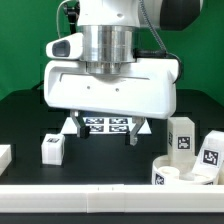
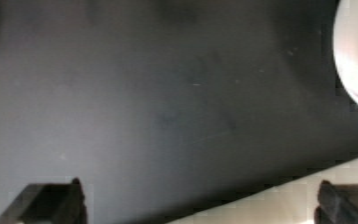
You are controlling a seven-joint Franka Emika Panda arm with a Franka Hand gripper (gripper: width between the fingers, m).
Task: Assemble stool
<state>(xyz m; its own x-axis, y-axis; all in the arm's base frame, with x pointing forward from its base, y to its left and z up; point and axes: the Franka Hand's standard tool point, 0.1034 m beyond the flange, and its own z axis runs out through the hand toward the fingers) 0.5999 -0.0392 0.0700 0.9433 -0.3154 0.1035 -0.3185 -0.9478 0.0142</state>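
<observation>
Two stool legs are already set in the seat disc; only the third is loose. The seat disc (image 1: 172,168) sits at the exterior view's right, near the white bar (image 1: 90,195) along the front edge. The first leg block (image 1: 181,135) and second leg block (image 1: 211,152) stand in the disc. The third leg block (image 1: 52,148) stands alone toward the exterior view's left.

The fingers (image 1: 77,126) are spread apart and empty, hanging over bare desk in front of the marker board (image 1: 108,123). The wrist view shows mostly dark desk and a pale strip between them.

Judged step: approach for the next pick. The next move calls for travel sideways to one part, centring the fingers over it, then descent before closing.
</observation>
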